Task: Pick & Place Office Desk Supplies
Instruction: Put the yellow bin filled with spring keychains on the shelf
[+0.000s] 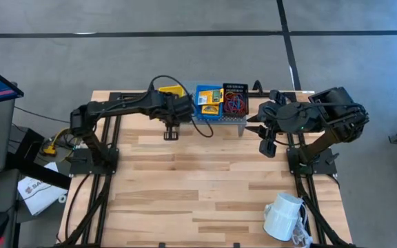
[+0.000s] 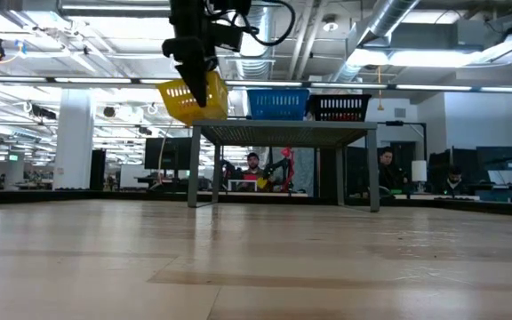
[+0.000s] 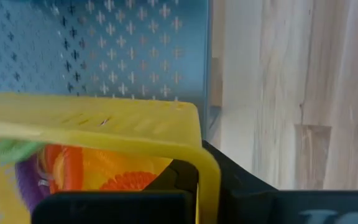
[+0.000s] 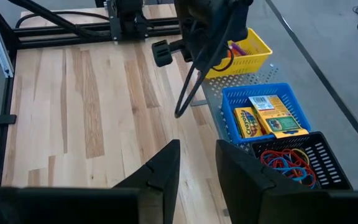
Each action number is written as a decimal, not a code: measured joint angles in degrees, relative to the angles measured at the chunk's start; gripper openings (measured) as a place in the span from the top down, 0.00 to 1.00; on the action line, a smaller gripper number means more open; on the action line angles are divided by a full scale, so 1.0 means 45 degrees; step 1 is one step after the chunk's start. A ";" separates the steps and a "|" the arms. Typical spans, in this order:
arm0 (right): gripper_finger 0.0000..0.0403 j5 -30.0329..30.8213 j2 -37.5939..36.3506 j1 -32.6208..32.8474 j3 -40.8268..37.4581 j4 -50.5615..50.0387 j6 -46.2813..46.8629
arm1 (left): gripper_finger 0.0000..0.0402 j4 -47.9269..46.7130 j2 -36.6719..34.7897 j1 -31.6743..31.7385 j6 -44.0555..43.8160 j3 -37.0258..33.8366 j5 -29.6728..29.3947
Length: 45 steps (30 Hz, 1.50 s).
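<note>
My left gripper is shut on the yellow bin, which is tilted over the left end of the grey perforated riser. Orange, green and purple loops lie inside it. The blue bin, holding yellow printed packets, and the black mesh bin, holding red and orange loops, stand on the riser's top. My right gripper hangs open to the right of the riser, above the table, with nothing between its fingers. My left gripper holds the yellow bin by its side wall at a corner of the rim, one finger inside the bin and one outside. It comes from above, slanting down. The bin hangs tilted; whether its lower corner touches the riser I cannot tell.
A white mug lies on the table near the front right corner. Bare wooden tabletop stretches between the riser and the near edge. Dark frame rails run along both sides of the table.
</note>
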 joint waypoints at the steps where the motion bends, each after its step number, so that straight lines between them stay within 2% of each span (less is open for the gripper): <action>1: 0.75 0.0000 0.0000 0.0000 0.0000 0.0000 0.0000 | 1.00 0.0127 0.0019 0.0016 0.0047 0.0009 0.0005; 11: 0.75 -0.0010 0.0000 0.0000 0.0000 0.0000 0.0000 | 1.00 0.0799 0.0159 0.0120 0.0078 0.0032 0.0024; 18: 0.75 -0.0030 0.0000 0.0000 0.0000 -0.0004 -0.0004 | 1.00 0.0983 0.0262 0.0153 0.0109 0.0952 0.0174; 30: 0.75 -0.0714 0.0000 0.0024 0.0000 0.0000 0.0325 | 1.00 0.0681 0.1674 0.0290 0.0428 0.1213 -0.0107; 45: 0.75 -0.0709 0.0000 0.0024 0.0000 -0.0004 0.0325 | 1.00 0.0998 0.1650 0.0237 0.0100 0.1265 0.0792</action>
